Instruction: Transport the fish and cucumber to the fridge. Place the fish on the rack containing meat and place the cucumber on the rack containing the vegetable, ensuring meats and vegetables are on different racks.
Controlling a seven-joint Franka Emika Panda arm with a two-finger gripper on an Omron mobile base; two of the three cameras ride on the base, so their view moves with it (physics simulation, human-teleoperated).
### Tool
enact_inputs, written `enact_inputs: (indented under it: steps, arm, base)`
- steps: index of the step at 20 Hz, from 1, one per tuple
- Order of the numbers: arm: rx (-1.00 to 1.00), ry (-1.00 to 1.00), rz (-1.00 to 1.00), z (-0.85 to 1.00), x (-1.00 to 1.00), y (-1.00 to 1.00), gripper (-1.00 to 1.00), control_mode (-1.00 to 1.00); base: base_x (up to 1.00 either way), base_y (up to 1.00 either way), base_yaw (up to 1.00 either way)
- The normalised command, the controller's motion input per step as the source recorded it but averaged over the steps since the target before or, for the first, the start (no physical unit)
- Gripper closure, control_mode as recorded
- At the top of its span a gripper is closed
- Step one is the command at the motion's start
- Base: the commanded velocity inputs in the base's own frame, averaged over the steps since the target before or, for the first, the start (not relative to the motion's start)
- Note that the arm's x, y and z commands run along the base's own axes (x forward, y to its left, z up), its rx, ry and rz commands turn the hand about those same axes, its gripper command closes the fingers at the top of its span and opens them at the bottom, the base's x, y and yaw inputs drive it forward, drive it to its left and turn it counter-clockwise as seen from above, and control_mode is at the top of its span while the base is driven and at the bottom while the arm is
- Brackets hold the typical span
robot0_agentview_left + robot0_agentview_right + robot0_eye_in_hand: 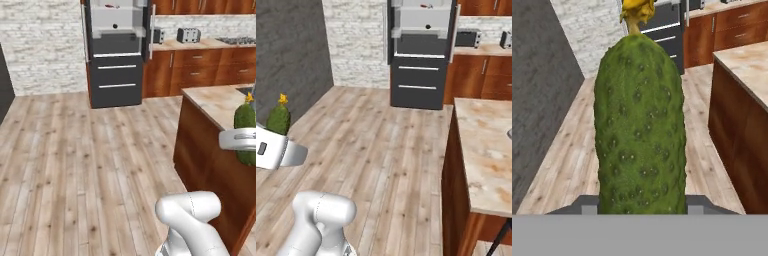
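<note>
Cucumber (640,125) stands upright between the gripper (640,206) fingers in the hand view, bumpy and dark green, with a small yellow flower tip at its 12 o'clock end. The two dark finger tips show at about 7 and 5 o'clock of its base, pressed against its sides, so the pincer is clenched on it.

From the left base view the cucumber (245,120) pokes up at the 3 o'clock edge of the picture, partly behind the white hand, in front of the island counter (217,102). From the right base view it (278,119) sits at 9 o'clock, above the white hand, over the wooden floor (371,145).

Both base views show what the hand view mostly hides behind the cucumber: the fridge (116,55) at 12 o'clock, its doors open on a white interior, well apart from the gripper. A small red piece, the meat (426,6), lies on the upper rack (423,8); a small dark ball, the vegetable (428,26), sits lower down. The right base view also takes in the dark grey wall (286,55) at 10 o'clock.
</note>
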Motion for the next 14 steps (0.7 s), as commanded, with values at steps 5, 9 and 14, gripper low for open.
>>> enact_inputs:
  steps: [5, 9, 14]
  arm:
    - [0.0, 0.0, 0.0, 0.0, 0.0, 0.0, 1.0, 1.0]
    - [0.0, 0.0, 0.0, 0.0, 0.0, 0.0, 1.0, 1.0]
    - [0.0, 0.0, 0.0, 0.0, 0.0, 0.0, 1.0, 1.0]
  base:
    - [1.0, 0.08, -0.01]
    - [1.0, 0.0, 0.0]
    - [1.0, -0.02, 0.0]
